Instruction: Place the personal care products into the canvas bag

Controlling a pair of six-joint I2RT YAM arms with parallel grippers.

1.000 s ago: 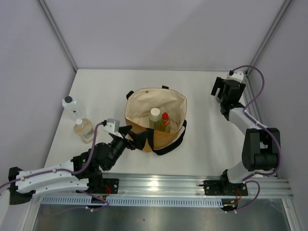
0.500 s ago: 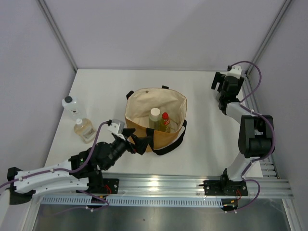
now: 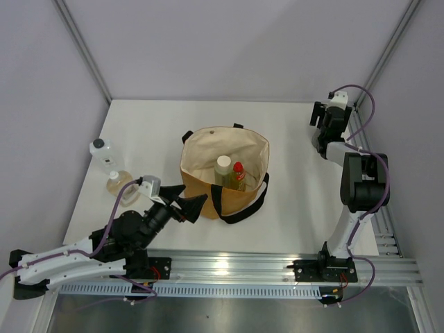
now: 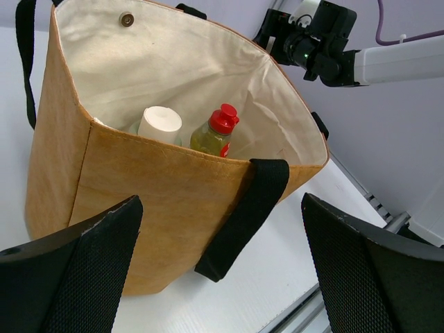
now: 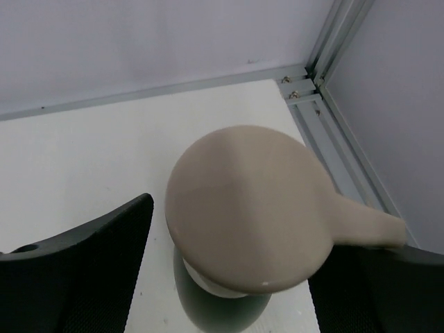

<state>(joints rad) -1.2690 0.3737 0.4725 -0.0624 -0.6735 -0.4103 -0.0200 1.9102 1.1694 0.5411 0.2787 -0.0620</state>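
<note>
Drawing back slightly from the canvas bag (image 4: 152, 201), our left fingers (image 4: 83, 263) gape empty; right fingers (image 5: 76, 263) straddle a beige-capped bottle (image 5: 243, 208), spread apart.

The left arm (image 3: 59, 258), lower left, and right arm (image 3: 362, 186), far right, pair white links with black joints. Purple cables (image 3: 352, 87) loop along both.
</note>
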